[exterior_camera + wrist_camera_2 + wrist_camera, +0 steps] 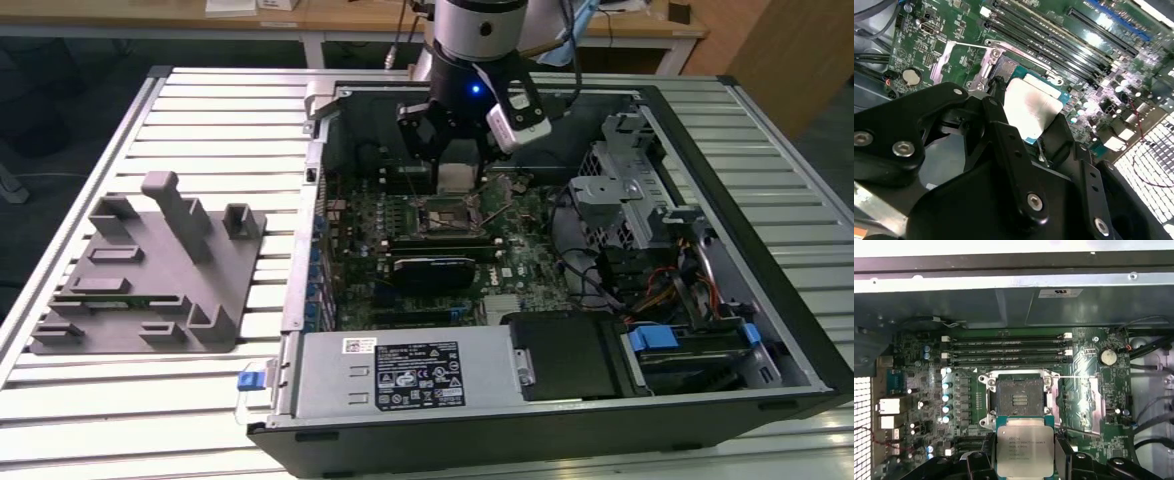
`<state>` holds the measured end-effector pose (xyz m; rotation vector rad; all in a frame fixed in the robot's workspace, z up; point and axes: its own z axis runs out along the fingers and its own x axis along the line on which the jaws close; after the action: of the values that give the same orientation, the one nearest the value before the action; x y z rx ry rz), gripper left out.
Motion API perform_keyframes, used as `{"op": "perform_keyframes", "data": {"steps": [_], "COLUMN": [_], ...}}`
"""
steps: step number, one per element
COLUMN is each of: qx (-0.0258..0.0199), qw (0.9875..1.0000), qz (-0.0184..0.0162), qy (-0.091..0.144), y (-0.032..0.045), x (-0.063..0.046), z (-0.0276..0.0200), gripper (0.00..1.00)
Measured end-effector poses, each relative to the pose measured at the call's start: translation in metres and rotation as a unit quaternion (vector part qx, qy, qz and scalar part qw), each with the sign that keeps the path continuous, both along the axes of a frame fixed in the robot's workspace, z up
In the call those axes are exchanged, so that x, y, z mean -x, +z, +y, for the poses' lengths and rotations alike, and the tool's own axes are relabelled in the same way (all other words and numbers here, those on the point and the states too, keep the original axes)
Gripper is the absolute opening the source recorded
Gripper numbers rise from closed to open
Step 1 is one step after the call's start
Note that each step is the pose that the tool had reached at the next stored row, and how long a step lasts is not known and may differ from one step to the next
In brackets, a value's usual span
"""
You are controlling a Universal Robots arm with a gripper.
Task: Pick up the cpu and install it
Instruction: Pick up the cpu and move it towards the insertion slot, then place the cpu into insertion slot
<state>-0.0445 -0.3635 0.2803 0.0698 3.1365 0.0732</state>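
The hand (1026, 117) clamps the cpu (1031, 106) close to the open socket (1006, 66).

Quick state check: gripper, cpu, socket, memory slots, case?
gripper: shut on the cpu, fingers on two opposite edges.
cpu: held clear of the board, metal top facing the first wrist view, not seated.
socket: open and empty.
memory slots: empty.
computer case: lying flat with its side open, board exposed.
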Motion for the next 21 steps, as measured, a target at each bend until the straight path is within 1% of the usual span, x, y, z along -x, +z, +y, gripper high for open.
{"op": "perform_keyframes", "data": {"steps": [3, 5, 18, 21], "qx": [0.0000, 0.0000, 0.0001, 0.0000], "qw": [1.0000, 1.0000, 1.0000, 1.0000], "qz": [0.0000, 0.0000, 0.0001, 0.0000], "qy": [0.000, 0.000, 0.000, -0.008], "y": [-0.0038, -0.0048, -0.0052, -0.0053], "x": [-0.0002, -0.0003, -0.0003, -0.0004], "z": [0.0022, 0.0028, 0.0028, 0.0028], "gripper": [0.55, 0.55, 0.55, 0.55]}}
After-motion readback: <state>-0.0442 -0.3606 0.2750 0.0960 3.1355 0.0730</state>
